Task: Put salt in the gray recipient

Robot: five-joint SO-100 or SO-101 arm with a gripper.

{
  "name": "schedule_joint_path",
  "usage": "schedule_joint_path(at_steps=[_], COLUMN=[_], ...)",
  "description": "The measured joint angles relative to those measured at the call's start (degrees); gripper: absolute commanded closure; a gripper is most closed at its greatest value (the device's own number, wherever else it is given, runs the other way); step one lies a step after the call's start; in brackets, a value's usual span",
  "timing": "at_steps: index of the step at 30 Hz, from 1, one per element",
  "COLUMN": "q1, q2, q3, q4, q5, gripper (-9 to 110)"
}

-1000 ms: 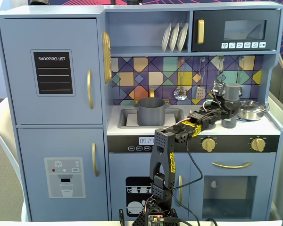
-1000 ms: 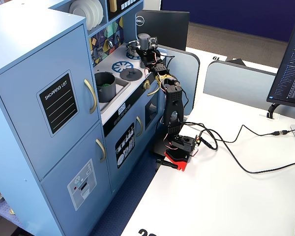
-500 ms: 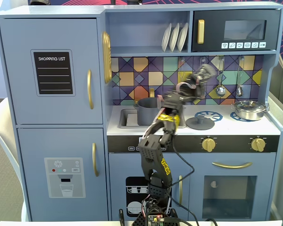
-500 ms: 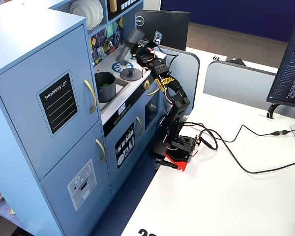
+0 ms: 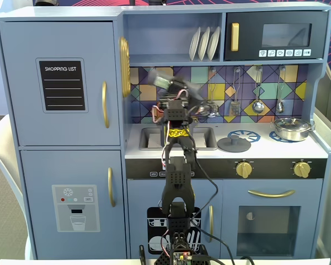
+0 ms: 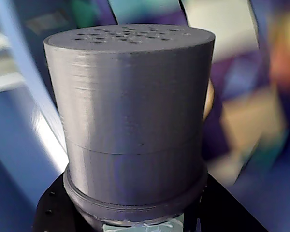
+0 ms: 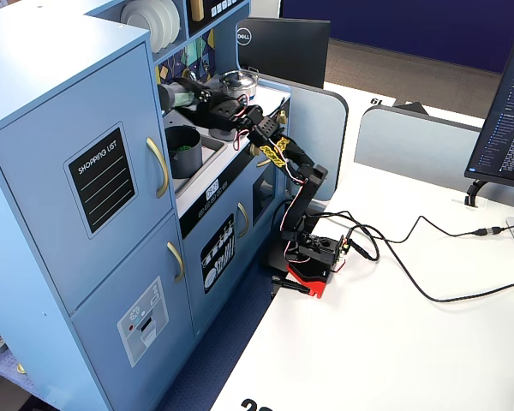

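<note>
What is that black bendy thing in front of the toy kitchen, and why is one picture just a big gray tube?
The black bendy thing is a small robot arm standing on a white table. Two pictures come from cameras that stand still: one faces the blue toy kitchen, one looks from the side. The third camera rides on the arm's wrist, so it sees the salt shaker very close up; that is your big gray tube, with little holes on top. The arm's pincer is shut on the shaker, holding it tipped over above a gray pot in the kitchen. A shiny silver pan and a flat gray lid sit on the stove.
</note>
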Motion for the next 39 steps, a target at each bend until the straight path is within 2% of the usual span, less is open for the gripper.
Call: schedule_joint_path(at_steps=[5, 8, 14, 17, 21, 23, 30, 32, 36, 39], q1=[-3.6, -4.92, -2.9, -2.99, -5.54, -5.63, -2.72, -2.72, -4.92, -4.75], q2=[-2.9, -4.22, -10.02, -10.02, -10.11, -10.81, -11.34, -11.16, -12.48, -13.01], q3=[-1.58, -1.93, -11.25, -10.28, -9.49, -11.43, -13.01, -10.99, -10.02, -12.48], q4=[0.0, 0.35, 17.84, 17.14, 4.13, 1.58, 16.61, 13.8, 0.18, -1.67], q5=[15.12, 20.3, 28.21, 28.83, 26.37, 24.35, 29.18, 28.92, 26.63, 25.66], gripper=[101, 101, 101, 101, 101, 101, 101, 101, 101, 101])
